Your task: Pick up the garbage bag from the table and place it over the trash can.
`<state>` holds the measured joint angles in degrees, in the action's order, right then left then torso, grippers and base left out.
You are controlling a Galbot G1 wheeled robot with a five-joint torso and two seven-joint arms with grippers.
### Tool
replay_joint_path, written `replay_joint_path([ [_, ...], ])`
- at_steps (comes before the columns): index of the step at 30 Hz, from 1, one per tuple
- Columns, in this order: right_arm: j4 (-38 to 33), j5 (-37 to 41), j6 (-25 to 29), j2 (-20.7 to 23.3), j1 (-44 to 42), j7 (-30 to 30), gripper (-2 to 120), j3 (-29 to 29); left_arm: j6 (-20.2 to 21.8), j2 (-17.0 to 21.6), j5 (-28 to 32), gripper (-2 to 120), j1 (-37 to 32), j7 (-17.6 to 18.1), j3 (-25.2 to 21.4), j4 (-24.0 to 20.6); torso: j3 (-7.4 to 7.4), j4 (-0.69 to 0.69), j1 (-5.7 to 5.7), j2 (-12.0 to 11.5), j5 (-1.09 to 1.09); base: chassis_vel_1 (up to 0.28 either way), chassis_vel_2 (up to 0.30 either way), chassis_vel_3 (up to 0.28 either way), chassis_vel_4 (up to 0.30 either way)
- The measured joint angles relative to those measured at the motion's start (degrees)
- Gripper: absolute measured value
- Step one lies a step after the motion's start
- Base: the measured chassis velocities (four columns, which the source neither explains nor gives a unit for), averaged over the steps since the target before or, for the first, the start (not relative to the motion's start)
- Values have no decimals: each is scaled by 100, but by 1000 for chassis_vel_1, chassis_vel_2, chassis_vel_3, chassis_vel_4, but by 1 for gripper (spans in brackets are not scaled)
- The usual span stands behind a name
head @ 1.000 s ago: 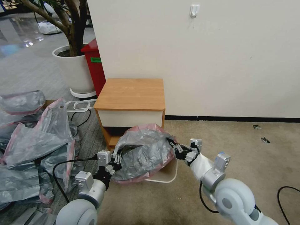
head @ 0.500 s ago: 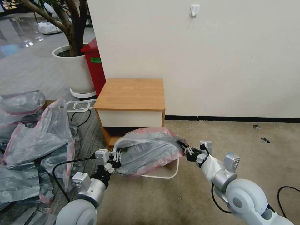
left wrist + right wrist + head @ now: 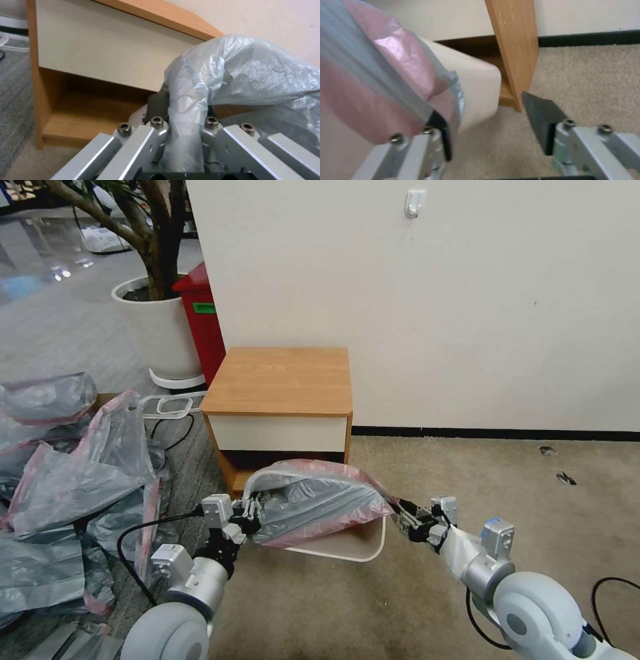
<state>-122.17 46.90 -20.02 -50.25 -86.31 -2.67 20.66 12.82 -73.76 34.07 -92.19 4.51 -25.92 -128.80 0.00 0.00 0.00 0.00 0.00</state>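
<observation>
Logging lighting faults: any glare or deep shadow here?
Head view: glare on the glossy floor top left. Left wrist view: sheen on the crinkly grey plastic garbage bag the left gripper clamps; wooden nightstand shelf shadowed. Right wrist view: right gripper evenly lit.

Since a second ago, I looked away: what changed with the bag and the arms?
The right gripper moved out to the robot's right and opened, one finger still inside the garbage bag, stretching it flatter over the trash can. The left gripper stayed shut on the bag; the table unmoved.
</observation>
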Motion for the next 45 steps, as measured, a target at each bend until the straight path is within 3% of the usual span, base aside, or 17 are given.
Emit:
replay_joint_path([
  [5, 8, -116, 41, 115, -179, 33, 74, 115, 90, -52, 140, 6, 85, 92, -69, 19, 0, 0, 0, 0, 0, 0, 0, 0, 0],
  [7, 22, -125, 53, 111, -195, 34, 77, 131, 95, -57, 151, 6, 86, 97, -71, 19, 0, 0, 0, 0, 0, 0, 0, 0, 0],
  [12, 53, -120, 325, -88, -189, -79, 96, 248, 110, -71, 161, 6, 69, 112, -76, 41, 0, 0, 0, 0, 0, 0, 0, 0, 0],
  [15, -15, -2, 369, -175, -161, -113, 99, 287, 111, -69, 159, 6, 62, 116, -77, 72, 0, 0, 0, 0, 0, 0, 0, 0, 0],
  [16, -375, 824, 141, -300, -120, -249, 100, 244, 116, -56, 122, 6, 74, 120, -70, 139, 0, 0, 0, 0, -2, 0, 0, 0, 0],
  [20, -523, 1188, 96, -424, 20, -545, 100, 165, 113, -53, 34, 6, 40, 121, -47, 154, 0, 0, 0, 0, -1, 0, 0, 0, 0],
  [26, -703, 1050, 90, -576, 42, -1030, 100, 221, 108, -53, -13, 5, 18, 123, -22, 198, 0, 0, 0, 0, -1, 0, 0, 0, 0],
  [36, -1234, 769, 101, -997, -271, -1306, 100, 389, 108, -100, -41, 5, 69, 207, -31, 315, 0, 0, 0, 0, -1, 0, 0, 0, 0],
  [42, -2020, 1314, 229, -1459, -737, -1263, 100, -16, 107, -138, -37, 5, 93, 236, -37, 376, 0, 0, 0, 0, -2, 0, 0, 0, 0],
  [45, -2118, 1198, 219, -1546, -887, -1162, 100, -260, 105, -154, -34, 5, 109, 239, -22, 378, 0, 0, 0, 0, -2, 0, 0, 0, 0],
])
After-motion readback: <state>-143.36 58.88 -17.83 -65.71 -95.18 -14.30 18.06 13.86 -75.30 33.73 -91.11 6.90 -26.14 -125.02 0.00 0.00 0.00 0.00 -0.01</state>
